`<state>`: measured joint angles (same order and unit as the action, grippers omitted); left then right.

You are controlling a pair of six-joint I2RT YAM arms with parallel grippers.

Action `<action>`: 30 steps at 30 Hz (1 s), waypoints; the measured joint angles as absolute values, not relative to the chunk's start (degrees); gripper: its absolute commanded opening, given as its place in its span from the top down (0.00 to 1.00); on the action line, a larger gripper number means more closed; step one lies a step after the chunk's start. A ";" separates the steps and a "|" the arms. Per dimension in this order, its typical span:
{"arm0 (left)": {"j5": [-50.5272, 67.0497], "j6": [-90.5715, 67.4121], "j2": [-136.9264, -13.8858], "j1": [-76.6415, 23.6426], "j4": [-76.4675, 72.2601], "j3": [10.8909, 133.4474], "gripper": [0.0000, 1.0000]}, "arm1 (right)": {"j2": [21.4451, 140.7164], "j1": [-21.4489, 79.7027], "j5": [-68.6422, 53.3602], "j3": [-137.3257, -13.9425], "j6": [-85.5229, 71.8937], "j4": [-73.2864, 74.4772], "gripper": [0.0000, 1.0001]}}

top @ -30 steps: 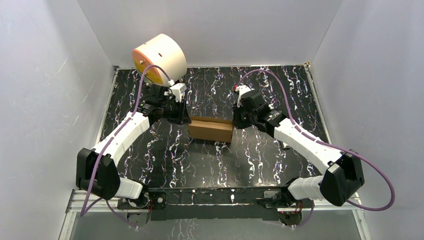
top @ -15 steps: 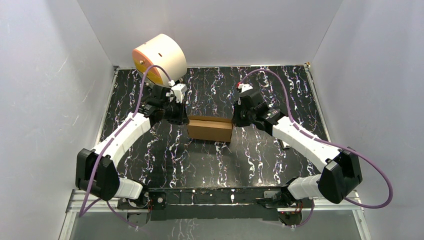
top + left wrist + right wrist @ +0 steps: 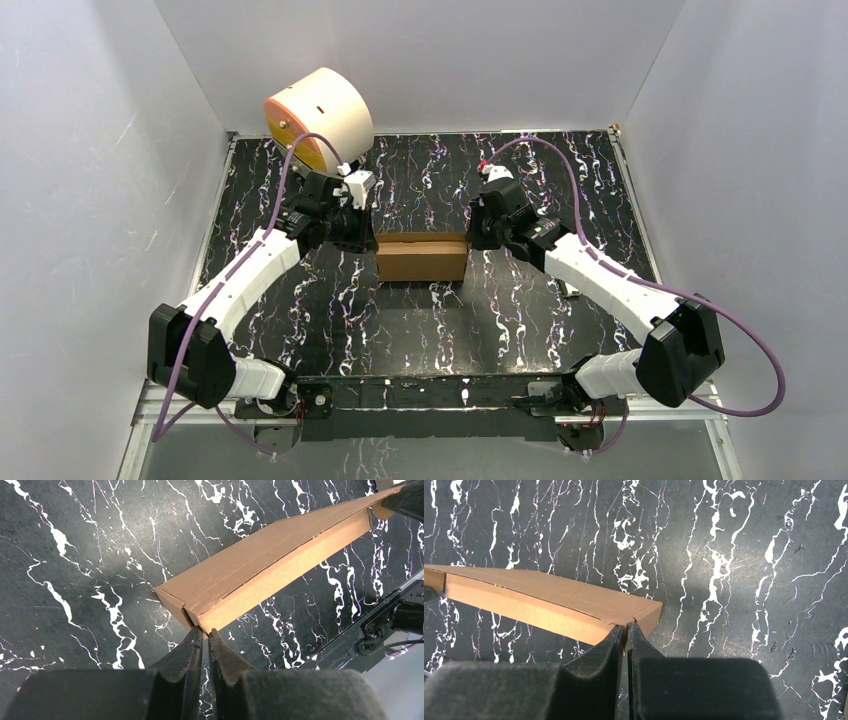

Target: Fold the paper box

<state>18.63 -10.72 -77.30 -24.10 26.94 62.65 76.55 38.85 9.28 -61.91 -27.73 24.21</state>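
Observation:
The paper box point(image 3: 422, 258) is an open brown cardboard box above the middle of the black marbled table, held level from left to right. My left gripper point(image 3: 364, 238) is at its left end; in the left wrist view the tips point(image 3: 205, 630) are pinched on the near corner of the box point(image 3: 260, 572). My right gripper point(image 3: 470, 238) is at its right end; in the right wrist view the tips point(image 3: 625, 626) are closed on the corner seam of the box point(image 3: 549, 602). Both pairs of jaws stand almost together.
A cream cylinder with an orange face point(image 3: 318, 118) stands at the back left, just behind my left wrist. White walls point(image 3: 100, 200) close in the table on three sides. The black arm rail point(image 3: 420, 395) runs along the near edge.
Both grippers have barely moved. The box has turned from a slight tilt to level.

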 measured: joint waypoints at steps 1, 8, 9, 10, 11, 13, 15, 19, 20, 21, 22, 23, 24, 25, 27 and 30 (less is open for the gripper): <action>18.63 -10.87 -77.23 -24.14 27.16 62.65 0.93 | 76.55 38.85 9.39 -61.71 -27.94 23.75 0.85; 18.33 -11.60 -75.66 -24.21 27.53 62.63 0.93 | 76.25 38.85 10.31 -58.61 -28.58 18.87 0.86; 18.20 -11.60 -75.46 -24.23 27.53 62.63 0.93 | 76.05 38.85 10.35 -57.98 -28.60 18.17 0.86; 17.98 -11.60 -75.24 -24.25 27.53 62.63 0.93 | 75.81 38.85 10.35 -57.34 -28.67 17.45 0.86; 17.76 -11.57 -75.13 -24.29 27.55 62.63 0.93 | 75.57 38.85 10.35 -56.80 -28.75 16.93 0.86; 17.47 -11.57 -75.11 -24.36 27.55 62.61 0.93 | 75.13 38.85 10.35 -56.10 -28.91 16.19 0.86; 17.30 -11.57 -75.11 -24.40 27.68 62.61 0.93 | 74.83 38.85 10.37 -55.66 -29.10 15.75 0.86; 17.28 -11.60 -75.11 -24.40 27.70 62.30 0.93 | 74.61 38.85 10.37 -55.33 -29.61 15.35 0.86; 17.21 -11.60 -75.11 -24.40 27.77 62.19 0.93 | 74.61 38.85 10.33 -55.27 -29.67 15.22 0.86; 17.10 -11.62 -75.11 -24.40 27.79 62.11 0.93 | 74.61 38.85 10.33 -55.20 -29.74 15.11 0.86; 16.99 -11.60 -75.11 -24.40 27.73 62.00 0.93 | 74.59 38.85 10.28 -55.00 -29.76 14.79 0.86; 16.86 -11.57 -75.09 -24.40 27.73 61.84 0.93 | 74.54 38.85 10.22 -54.72 -29.80 14.39 0.86; 16.71 -11.57 -75.09 -24.40 27.68 61.65 0.93 | 74.48 38.85 10.09 -54.46 -29.80 13.89 0.86; 16.58 -11.55 -75.09 -24.40 27.73 61.49 0.93 | 74.46 38.87 9.89 -54.35 -29.78 13.58 0.86; 16.10 -11.44 -75.09 -24.45 27.83 61.32 0.93 | 74.41 38.87 9.67 -54.00 -29.78 12.97 0.86; 15.38 -11.14 -75.09 -24.51 27.92 61.32 0.93 | 74.24 38.87 9.08 -53.47 -29.71 12.05 0.86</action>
<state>15.38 -11.14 -75.09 -24.51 27.92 61.32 74.24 38.87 9.08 -53.47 -29.71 12.05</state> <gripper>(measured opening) 0.074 0.145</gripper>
